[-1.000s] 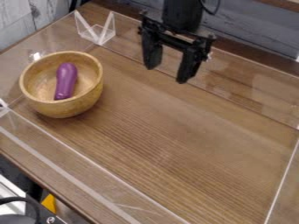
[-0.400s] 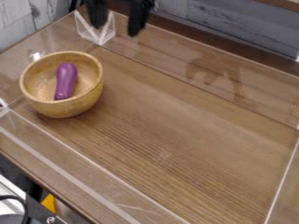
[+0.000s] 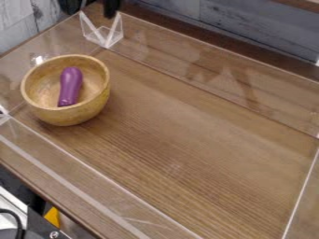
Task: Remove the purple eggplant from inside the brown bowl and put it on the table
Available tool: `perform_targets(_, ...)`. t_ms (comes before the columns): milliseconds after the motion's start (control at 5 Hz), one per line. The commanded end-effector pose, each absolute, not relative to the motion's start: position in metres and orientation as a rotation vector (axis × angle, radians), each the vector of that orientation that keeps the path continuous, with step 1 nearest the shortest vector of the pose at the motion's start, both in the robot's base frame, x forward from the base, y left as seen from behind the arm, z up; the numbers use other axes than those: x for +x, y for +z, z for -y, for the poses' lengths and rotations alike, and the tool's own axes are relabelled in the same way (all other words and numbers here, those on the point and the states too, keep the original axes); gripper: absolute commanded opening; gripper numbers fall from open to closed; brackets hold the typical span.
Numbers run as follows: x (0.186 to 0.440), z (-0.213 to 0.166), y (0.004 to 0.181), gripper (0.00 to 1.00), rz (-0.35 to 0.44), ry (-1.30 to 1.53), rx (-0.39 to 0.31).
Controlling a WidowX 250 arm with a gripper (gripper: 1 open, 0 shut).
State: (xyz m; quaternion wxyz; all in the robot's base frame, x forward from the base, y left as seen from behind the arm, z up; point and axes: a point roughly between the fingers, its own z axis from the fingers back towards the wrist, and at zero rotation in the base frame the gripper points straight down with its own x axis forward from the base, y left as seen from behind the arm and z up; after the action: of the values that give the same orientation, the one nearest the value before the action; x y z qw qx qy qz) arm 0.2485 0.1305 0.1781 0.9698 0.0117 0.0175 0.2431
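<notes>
The purple eggplant [image 3: 70, 86] lies lengthwise inside the brown bowl [image 3: 41, 111], which stands on the table [image 3: 187, 140] at the left. Only the dark fingertips of my gripper [image 3: 92, 11] show, at the top edge of the camera view. They are behind and above the bowl, well apart from it. The fingers are spread wide and open, with nothing between them. The rest of the arm is out of frame.
Clear plastic walls [image 3: 75, 177] run along the table's edges. A small clear plastic folded piece [image 3: 103, 33] stands at the back left corner, just below the gripper. A grey plank wall [image 3: 249, 23] rises behind the table.
The gripper has travelled left along the back of the table and risen, from above the middle back to the top left edge. It stayed open. Bowl and eggplant have not moved.
</notes>
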Motion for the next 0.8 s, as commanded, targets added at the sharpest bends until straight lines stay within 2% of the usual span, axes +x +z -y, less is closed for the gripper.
perform_targets(0,0.243,-0.145,0.199,1.0,0.046,0.548,0.058)
perform_targets(600,0.249,-0.123,0.203,1.0,0.032,0.431,0.082)
